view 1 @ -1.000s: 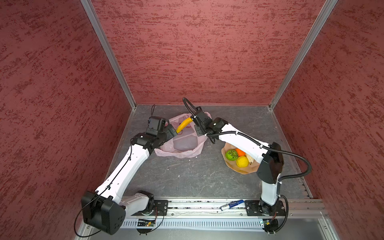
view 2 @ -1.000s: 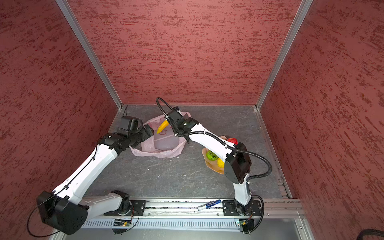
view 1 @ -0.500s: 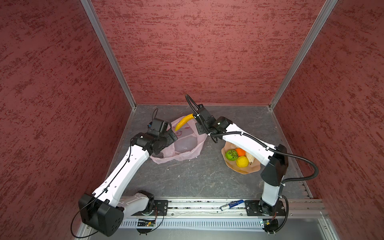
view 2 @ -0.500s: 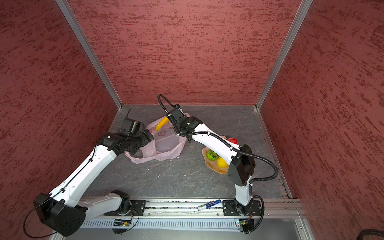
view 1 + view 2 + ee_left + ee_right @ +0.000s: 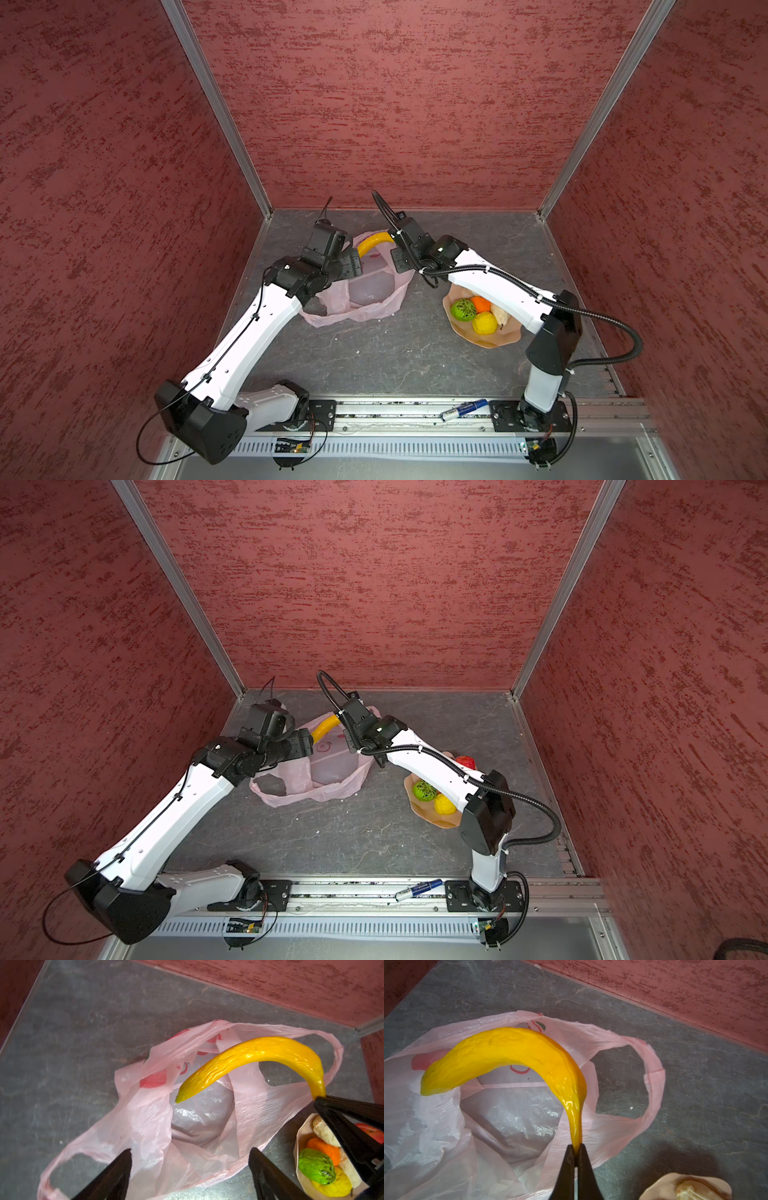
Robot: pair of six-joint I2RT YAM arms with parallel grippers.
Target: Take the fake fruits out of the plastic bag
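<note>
A yellow banana hangs over the mouth of the plastic bag, clear of it. My right gripper is shut on the banana's thin stem end. In both top views the banana arches between the two wrists at the back of the floor. The pale pink bag lies crumpled and open below, and I see no fruit inside it. Above the bag's near edge my left gripper stands open, with the banana's free end just ahead of its fingers.
A peach bowl at the right holds a green ball, an orange fruit, a lemon and a cream piece. A red ball shows behind the right forearm. A marker lies on the front rail.
My right gripper has kept the banana held above the bag's mouth. The left gripper has shifted above the bag's left edge, and the bag has slumped flatter.
</note>
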